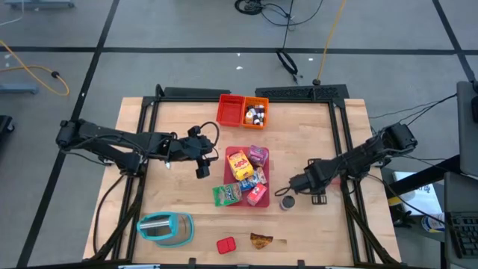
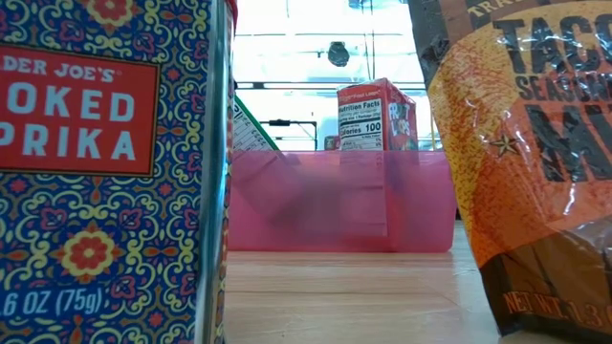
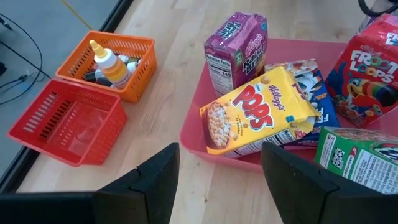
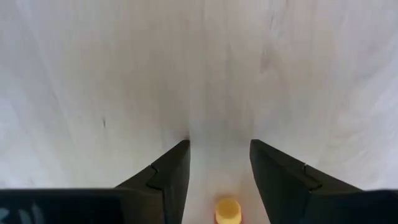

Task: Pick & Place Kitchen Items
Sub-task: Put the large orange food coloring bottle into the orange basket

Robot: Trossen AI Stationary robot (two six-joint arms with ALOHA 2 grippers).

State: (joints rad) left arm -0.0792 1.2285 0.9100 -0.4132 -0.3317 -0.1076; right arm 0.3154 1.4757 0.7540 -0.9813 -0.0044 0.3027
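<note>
- Left gripper (image 3: pixel 217 180): fingers spread, nothing between them, hovering left of the pink tray (image 1: pixel 228 175) at frame centre in the high view.
- Yellow Pops box (image 3: pixel 258 115): lying flat in the tray, long axis slanting along its length, just beside the upright purple box (image 3: pixel 236 43).
- Right gripper (image 4: pixel 219 165): fingers parted, empty, over bare wood right of the tray; small grey can (image 1: pixel 287 202) just beside it.

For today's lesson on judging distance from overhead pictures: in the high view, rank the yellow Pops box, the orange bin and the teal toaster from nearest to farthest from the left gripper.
1. Yellow Pops box, in the pink tray just right of the left gripper.
2. Orange bin, at the table's far edge.
3. Teal toaster, near the front left edge; nearly level with the bin, a close call.
</note>
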